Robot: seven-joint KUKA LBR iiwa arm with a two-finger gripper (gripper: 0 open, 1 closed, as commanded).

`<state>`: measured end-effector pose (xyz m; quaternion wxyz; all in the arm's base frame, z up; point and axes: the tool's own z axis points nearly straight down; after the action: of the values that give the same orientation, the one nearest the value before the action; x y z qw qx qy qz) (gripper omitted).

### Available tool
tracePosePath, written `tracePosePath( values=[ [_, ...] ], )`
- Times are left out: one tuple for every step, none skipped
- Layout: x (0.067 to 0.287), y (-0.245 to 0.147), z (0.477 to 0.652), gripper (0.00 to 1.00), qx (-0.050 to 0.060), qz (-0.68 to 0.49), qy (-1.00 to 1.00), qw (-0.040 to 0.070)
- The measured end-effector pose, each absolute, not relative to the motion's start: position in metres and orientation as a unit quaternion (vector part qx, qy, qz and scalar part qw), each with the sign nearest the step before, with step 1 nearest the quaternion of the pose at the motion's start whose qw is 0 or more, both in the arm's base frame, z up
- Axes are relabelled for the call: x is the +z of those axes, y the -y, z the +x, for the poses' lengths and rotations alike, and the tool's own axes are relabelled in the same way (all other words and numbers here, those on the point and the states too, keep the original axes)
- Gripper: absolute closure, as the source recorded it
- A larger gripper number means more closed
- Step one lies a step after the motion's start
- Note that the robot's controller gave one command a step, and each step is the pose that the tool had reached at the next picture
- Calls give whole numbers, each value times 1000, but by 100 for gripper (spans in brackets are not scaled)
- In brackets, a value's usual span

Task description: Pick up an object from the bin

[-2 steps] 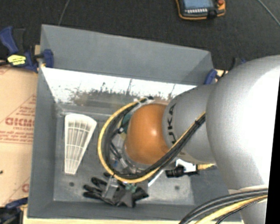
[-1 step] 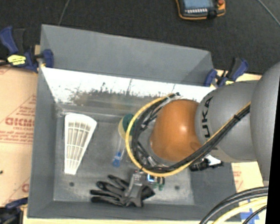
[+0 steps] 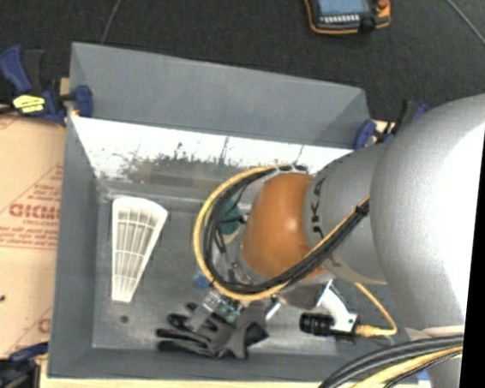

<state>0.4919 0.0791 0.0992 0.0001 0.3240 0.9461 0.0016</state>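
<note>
orange cover (image 3: 278, 227) hides the jaws; wide or narrow, cannot tell. black glove (image 3: 210, 342) in front of it.

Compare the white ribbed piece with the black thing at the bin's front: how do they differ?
The white ribbed piece is a tapered fan shape, alone at the left; the black thing is crumpled and irregular, beside the arm. Both lie on the bin floor.
</note>
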Motion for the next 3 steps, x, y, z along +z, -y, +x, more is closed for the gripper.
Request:
tracePosePath(
  values=[
    [70, -95, 473, 0, 2, 203, -979, 7],
    [71, -152, 472, 100, 2, 145, -989, 4],
    [71, -151, 472, 100, 2, 146, -989, 4]
  ],
)
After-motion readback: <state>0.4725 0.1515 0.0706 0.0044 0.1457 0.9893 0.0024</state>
